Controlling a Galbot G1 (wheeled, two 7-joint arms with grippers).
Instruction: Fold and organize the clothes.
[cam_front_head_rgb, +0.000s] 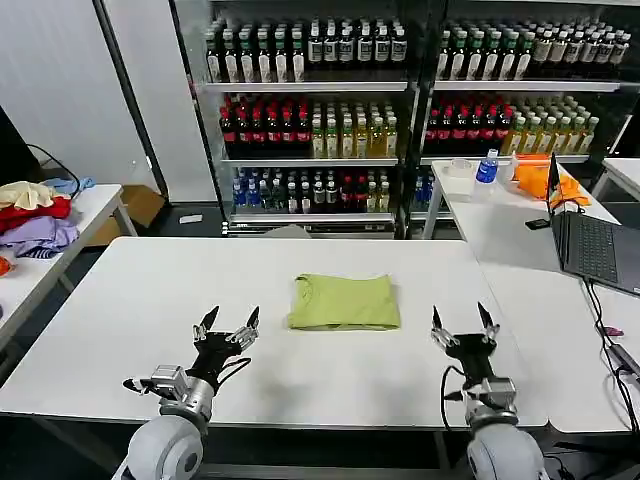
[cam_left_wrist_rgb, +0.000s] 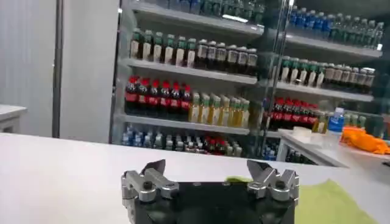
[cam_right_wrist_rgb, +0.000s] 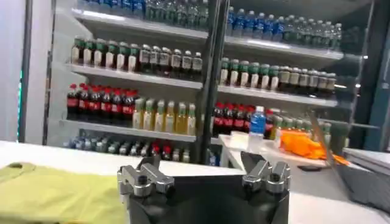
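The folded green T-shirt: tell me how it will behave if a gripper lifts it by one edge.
The T-shirt is soft cloth lying flat in layers, so it would probably droop and unfold. It looks thin, so likely light. Pushed across the smooth table, it may bunch rather than slide.

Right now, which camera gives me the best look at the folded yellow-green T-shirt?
The head view: it shows the whole folded T-shirt from above, lying on the white table between and beyond both open grippers. The left wrist view catches only a corner of it past the left gripper; the right wrist view shows one end beside the right gripper.
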